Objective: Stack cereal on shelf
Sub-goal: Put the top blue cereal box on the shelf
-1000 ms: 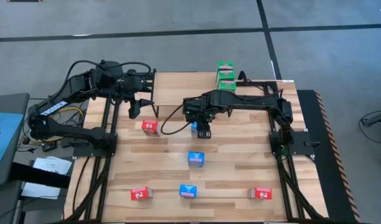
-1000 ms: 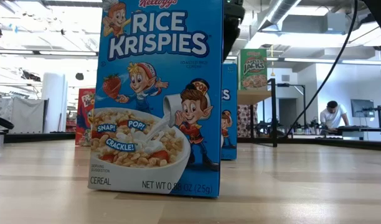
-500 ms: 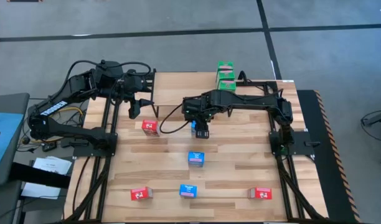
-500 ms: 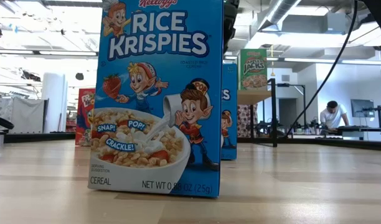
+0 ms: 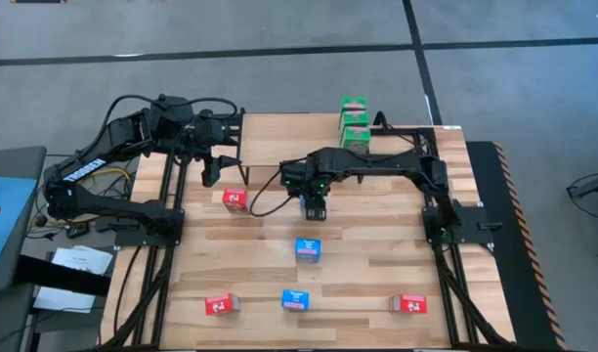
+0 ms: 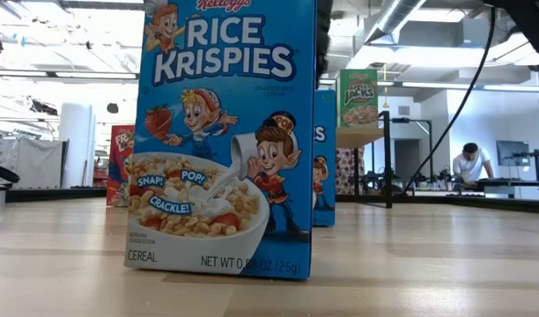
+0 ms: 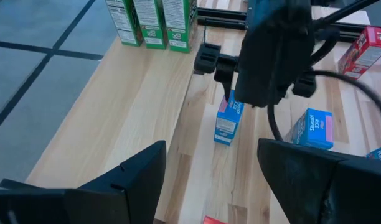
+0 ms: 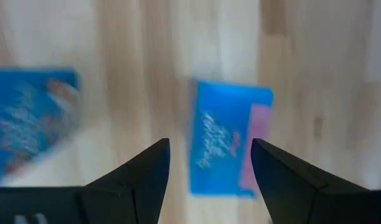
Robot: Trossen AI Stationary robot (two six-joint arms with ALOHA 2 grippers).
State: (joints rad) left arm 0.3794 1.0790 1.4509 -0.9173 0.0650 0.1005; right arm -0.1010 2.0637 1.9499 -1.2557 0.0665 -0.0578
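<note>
A blue cereal box stands upright on the table's middle, also in the left wrist view. My right gripper hangs just above it, pointing down and open. In its wrist view the box's top shows beyond the gap between the fingers, which touch nothing. Three green cereal boxes stand in a row on the shelf at the far edge. My left gripper waits open at the far left, above the table.
A second blue box stands just nearer than the first. A red box is left of the right gripper. Along the near edge stand a red box, a blue box and a red box.
My right gripper has sunk toward the upright blue box and drifted slightly toward the table's left, staying open. The boxes have not moved.
</note>
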